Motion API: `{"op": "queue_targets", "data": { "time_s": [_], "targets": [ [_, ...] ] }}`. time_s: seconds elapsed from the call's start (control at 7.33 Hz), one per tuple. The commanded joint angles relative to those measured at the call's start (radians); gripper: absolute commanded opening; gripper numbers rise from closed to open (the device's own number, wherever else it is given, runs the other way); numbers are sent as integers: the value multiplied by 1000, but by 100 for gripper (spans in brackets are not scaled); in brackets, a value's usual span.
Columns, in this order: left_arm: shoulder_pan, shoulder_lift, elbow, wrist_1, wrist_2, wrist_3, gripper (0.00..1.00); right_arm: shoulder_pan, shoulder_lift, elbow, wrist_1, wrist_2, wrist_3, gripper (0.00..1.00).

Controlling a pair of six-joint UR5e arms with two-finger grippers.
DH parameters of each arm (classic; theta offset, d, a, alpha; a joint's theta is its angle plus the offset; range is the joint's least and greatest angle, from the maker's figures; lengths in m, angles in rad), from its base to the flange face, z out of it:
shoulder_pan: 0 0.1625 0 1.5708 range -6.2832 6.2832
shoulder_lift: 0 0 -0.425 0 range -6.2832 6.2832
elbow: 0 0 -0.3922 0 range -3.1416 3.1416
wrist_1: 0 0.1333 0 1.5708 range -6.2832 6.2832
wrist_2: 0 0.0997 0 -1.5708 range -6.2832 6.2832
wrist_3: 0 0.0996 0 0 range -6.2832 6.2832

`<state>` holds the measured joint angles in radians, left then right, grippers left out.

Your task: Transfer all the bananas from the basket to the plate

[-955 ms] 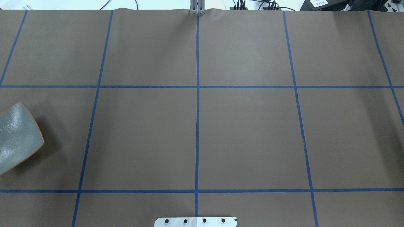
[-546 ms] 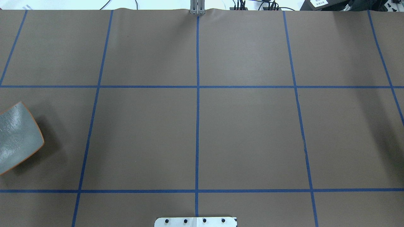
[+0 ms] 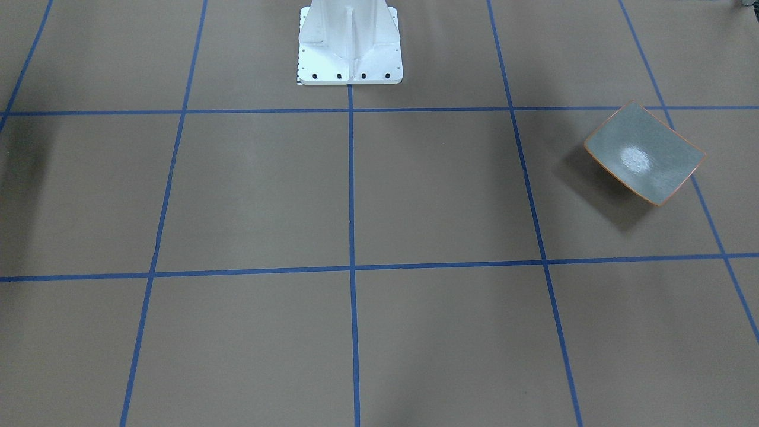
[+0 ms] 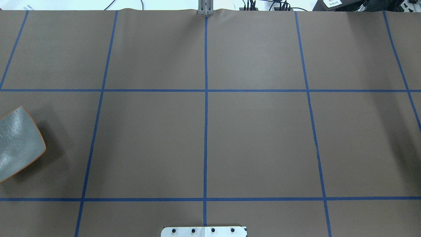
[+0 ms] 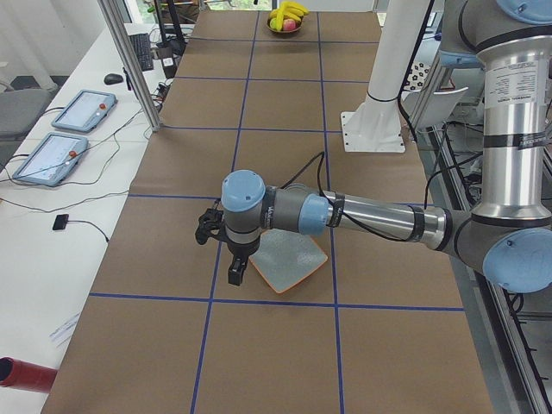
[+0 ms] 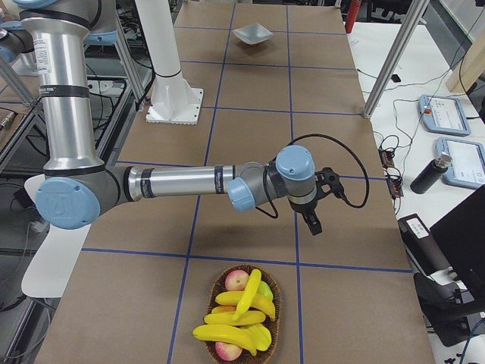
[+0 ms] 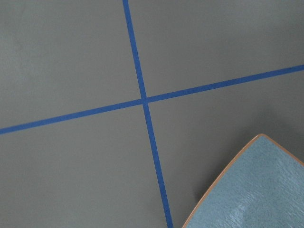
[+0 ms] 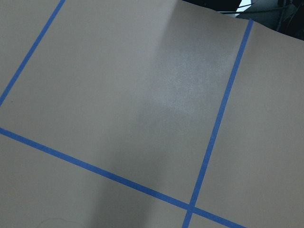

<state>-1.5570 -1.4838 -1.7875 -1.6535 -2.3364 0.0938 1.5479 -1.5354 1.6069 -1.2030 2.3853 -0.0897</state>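
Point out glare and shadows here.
Front-facing view: white glare patch on the plate, dark shadow at its lower left. Overhead view: streaky sheen on the plate, cut by the frame edge. Right wrist view: soft sheen on the table cover, grey shadow band below.

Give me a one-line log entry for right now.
bananas: in basket | plate: empty | left end effector: beside plate, grip unclear | right end effector: near basket, grip unclear

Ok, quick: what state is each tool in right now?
Left tool: cannot tell, it shows only in a side view.
Right tool: cannot tell, it shows only in a side view.
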Motion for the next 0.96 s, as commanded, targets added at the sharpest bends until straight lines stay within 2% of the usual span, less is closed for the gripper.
{"op": "queue_targets", "data": {
  "time_s": [0.0,0.41,0.55,0.82],
  "targets": [
    [0,10,118,-249,-3,-3,100,21,-84,-1,13,23,-77,100],
    [0,10,132,-281,-3,-3,100,70,-198,-8,65,-49,-148,100],
    [0,13,132,-287,-3,-2,100,78,-212,-18,74,-40,-148,100],
    [0,13,134,-295,-3,-2,100,81,-149,-22,28,-29,-101,100]
  ]
}}
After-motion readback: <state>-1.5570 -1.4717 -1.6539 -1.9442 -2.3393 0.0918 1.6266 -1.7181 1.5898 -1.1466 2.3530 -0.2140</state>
